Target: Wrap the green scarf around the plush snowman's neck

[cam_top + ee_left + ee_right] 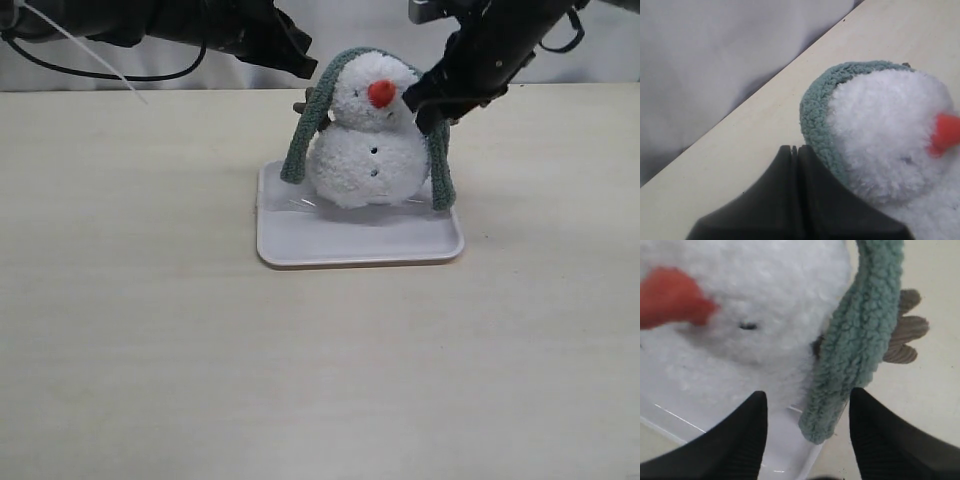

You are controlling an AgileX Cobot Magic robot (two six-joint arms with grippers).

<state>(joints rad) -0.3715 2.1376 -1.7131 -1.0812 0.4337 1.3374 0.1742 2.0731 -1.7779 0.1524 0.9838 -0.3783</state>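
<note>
The plush snowman point(365, 140) stands upright on a white tray point(300, 240). The green scarf point(297, 150) is draped over the top of its head, with one end hanging down each side to the tray. My left gripper point(305, 65) is shut and empty just behind the head's left side, with its tip point(794, 147) beside the scarf point(815, 115). My right gripper point(425, 105) is open at the snowman's right side. The scarf's right end point(860, 330) hangs loose between its spread fingers point(808, 392), gripped by neither. The neck is partly hidden by the scarf and the right gripper.
A brown twig arm point(907, 332) sticks out behind the scarf's right end. The tray's rim point(785, 440) lies under the right gripper. The pale table point(320, 380) stretches wide in front; a grey backdrop point(715, 60) stands behind.
</note>
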